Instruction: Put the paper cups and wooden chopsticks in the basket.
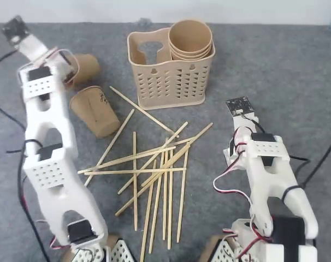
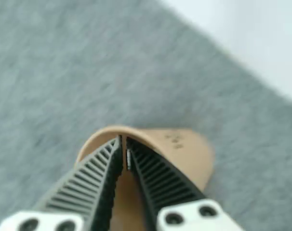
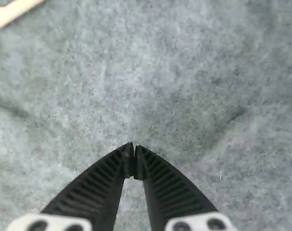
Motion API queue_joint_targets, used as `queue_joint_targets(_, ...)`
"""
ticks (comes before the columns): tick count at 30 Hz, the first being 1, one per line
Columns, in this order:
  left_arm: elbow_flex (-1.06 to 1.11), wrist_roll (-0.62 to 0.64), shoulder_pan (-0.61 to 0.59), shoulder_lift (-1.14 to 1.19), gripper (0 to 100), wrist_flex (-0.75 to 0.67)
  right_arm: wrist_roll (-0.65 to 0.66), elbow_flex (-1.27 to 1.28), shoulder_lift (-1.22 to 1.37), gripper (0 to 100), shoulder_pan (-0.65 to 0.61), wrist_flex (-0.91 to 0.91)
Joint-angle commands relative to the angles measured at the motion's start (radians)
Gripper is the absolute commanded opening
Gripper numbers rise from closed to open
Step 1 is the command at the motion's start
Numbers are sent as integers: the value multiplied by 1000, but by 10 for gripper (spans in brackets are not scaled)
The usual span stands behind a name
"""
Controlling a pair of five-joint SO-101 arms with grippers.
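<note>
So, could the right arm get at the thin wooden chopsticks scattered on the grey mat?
Probably yes: the right gripper, shut and empty, rests on bare grey mat beside the thin wooden chopsticks, nothing standing between.

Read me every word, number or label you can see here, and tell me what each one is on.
Nothing here can be read.
Near paper cup, lying on its side: dark print on its wall, too small to read.
Far paper cup: faint marks, too blurred to read.
Basket and chopsticks: no text seen.
</note>
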Motion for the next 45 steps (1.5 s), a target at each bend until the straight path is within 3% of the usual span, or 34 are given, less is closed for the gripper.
queue_joint_targets(1, -47, 6, 38, -5, 15, -135, 14, -23, -4, 8, 5, -2)
queue_joint_targets(10, -111, 6, 55, 8, 17, -141, 8, -23, -2, 8, 2, -13)
queue_joint_targets(19, -84, 2, 78, 63, 196, -126, 8, -23, -2, 8, 2, -12)
queue_joint_targets(27, -91, 6, 15, 6, 195, -78, 8, -23, -2, 8, 2, -13)
queue_joint_targets(45, -131, 6, 20, 83, 199, -51, 8, -23, 1, 8, -22, -12)
